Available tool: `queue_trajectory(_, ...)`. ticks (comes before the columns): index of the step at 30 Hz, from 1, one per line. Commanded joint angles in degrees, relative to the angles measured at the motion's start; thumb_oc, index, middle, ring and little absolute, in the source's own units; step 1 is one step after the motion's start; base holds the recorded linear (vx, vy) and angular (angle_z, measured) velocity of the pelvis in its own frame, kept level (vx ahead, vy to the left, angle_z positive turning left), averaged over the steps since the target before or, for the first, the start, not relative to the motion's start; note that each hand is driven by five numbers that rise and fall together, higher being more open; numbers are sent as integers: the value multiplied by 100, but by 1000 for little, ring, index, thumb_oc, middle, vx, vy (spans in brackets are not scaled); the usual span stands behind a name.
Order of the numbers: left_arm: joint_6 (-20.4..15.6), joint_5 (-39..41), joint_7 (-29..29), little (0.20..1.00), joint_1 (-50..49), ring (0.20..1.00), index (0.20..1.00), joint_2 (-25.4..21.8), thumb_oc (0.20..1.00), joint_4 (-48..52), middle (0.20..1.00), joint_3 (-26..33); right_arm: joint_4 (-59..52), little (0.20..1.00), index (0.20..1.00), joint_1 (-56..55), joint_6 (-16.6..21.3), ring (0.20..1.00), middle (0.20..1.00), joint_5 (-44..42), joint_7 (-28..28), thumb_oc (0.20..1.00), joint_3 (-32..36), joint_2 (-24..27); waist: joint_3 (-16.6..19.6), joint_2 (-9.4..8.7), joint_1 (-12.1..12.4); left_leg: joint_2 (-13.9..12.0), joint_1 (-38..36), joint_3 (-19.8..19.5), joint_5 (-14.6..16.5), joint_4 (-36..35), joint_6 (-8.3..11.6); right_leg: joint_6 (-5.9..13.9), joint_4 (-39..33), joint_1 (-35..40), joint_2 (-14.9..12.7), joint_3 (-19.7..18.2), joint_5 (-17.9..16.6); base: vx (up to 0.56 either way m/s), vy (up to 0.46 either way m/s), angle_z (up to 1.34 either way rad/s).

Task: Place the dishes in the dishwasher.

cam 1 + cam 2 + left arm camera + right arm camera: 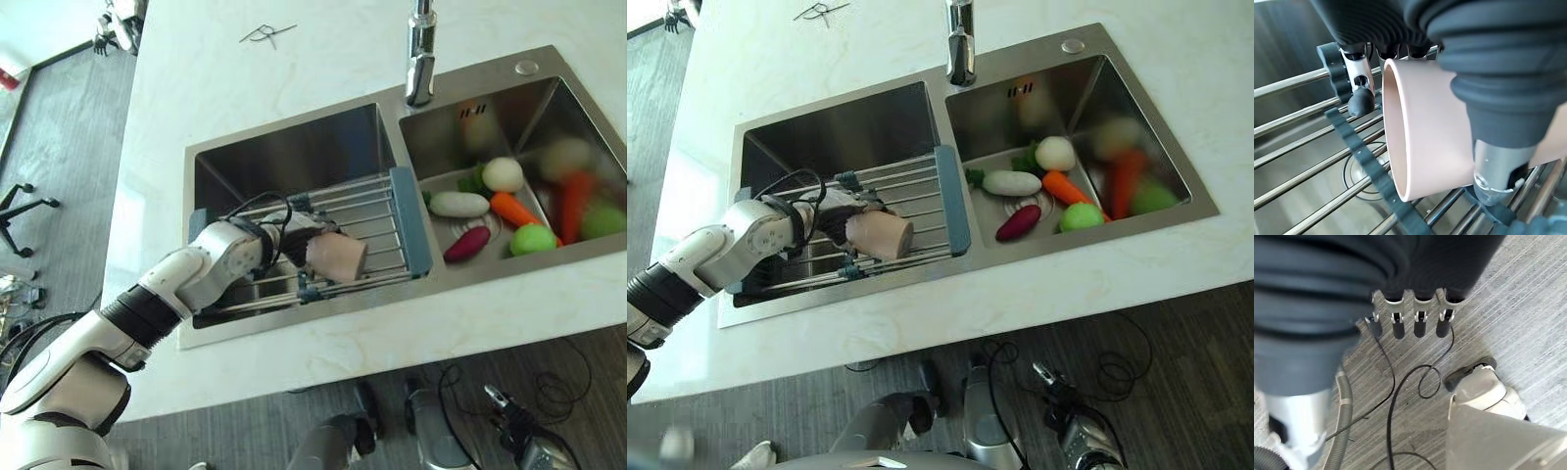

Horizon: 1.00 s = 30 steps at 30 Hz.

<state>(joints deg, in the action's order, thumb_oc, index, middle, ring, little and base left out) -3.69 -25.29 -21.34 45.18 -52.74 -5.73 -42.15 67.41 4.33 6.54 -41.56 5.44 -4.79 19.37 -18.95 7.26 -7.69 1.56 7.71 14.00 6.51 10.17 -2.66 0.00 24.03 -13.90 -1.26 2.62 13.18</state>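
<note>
A pale pink cup (338,257) lies on its side on the wire drying rack (377,211) that spans the left sink basin (294,147). My left hand (292,235) reaches in from the lower left and is shut on the cup. In the left wrist view its fingers (1361,100) curl round one side of the cup (1425,142) and the thumb presses the other, with the rim facing left. In the right wrist view my right hand (1420,328) hangs over the grey floor with relaxed fingers, holding nothing.
The right basin (549,108) holds toy vegetables: a white radish (458,204), a carrot (514,209), a purple piece (467,243) and a green ball (532,238). A faucet (421,54) stands behind the divider. White marble counter (245,78) surrounds the sink.
</note>
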Motion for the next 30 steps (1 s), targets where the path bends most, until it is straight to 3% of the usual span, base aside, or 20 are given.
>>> queue_trajectory(1, -30, -200, 563, 200, -366, 200, 200, -207, 200, 420, 200, 280, 47, 1000, 1000, -299, 128, 1000, 1000, -150, -16, 1000, 84, 27, 466, -129, -14, -425, 279, -289, 547, 702, 489, 862, -684, -1, -683, 64, -729, -6, -22, 8)
queue_trajectory(5, 19, -196, 1460, 200, -553, 200, 200, -345, 200, 405, 200, 794, -7, 1000, 1000, -415, 98, 1000, 1000, -141, -71, 1000, 98, -53, 596, -203, 48, -456, 195, -301, 554, 702, 501, 848, -684, 121, -684, 133, -697, 1, -12, 3)
queue_trajectory(9, -206, -125, 2345, 200, -865, 200, 200, -549, 200, 366, 200, 1562, -70, 1000, 1000, -585, 18, 1000, 1000, -79, -171, 1000, 176, -113, 753, -245, 132, -491, 90, -294, 568, 702, 515, 833, -684, 272, -700, 227, -643, 18, 3, 9)
queue_trajectory(14, -352, -17, 3061, 200, -1264, 200, 200, -650, 200, 441, 200, 2244, -33, 1000, 1000, -712, -55, 1000, 1000, -13, -181, 1000, 253, -167, 890, -305, 222, -506, -6, -357, 595, 702, 524, 815, -684, 439, -696, 323, -567, 21, -12, 13)
queue_trajectory(16, -355, -4, 3645, 200, -1576, 200, 200, -607, 200, 576, 200, 2730, 32, 1000, 1000, -776, -65, 1000, 1000, 150, -141, 1000, 250, -238, 991, -361, 314, -495, -91, -447, 634, 702, 506, 771, -684, 581, -653, 368, -476, 37, -30, 12)
queue_trajectory(20, -391, 43, 4040, 200, -1780, 200, 200, -533, 200, 725, 200, 3051, 138, 1000, 1000, -780, -51, 1000, 1000, 315, -71, 1000, 250, -276, 1055, -397, 410, -480, -163, -556, 666, 702, 501, 722, -684, 709, -607, 429, -390, 25, -27, 13)
queue_trajectory(25, -492, 301, 4788, 200, -2238, 200, 200, -256, 200, 1054, 200, 3571, 255, 1000, 1000, -750, -15, 1000, 1000, 686, 58, 1000, 188, -309, 1150, -455, 603, -447, -280, -707, 699, 702, 496, 660, -684, 875, -574, 587, -278, 20, -42, 18)
queue_trajectory(28, -891, 929, 5268, 200, -2700, 200, 200, 276, 200, 1306, 200, 4023, 380, 1000, 1000, -734, 24, 1000, 1000, 1023, 179, 1000, 125, -328, 1224, -498, 790, -468, -332, -853, 669, 702, 547, 591, -684, 998, -541, 770, -189, -9, -78, 26)
queue_trajectory(30, -966, 1119, 5417, 200, -2932, 200, 200, 631, 200, 1471, 200, 4265, 414, 1000, 1000, -721, 36, 1000, 1000, 1233, 238, 1000, 53, -328, 1239, -525, 906, -491, -345, -975, 606, 702, 610, 544, -684, 1064, -524, 879, -149, -24, -103, 31)
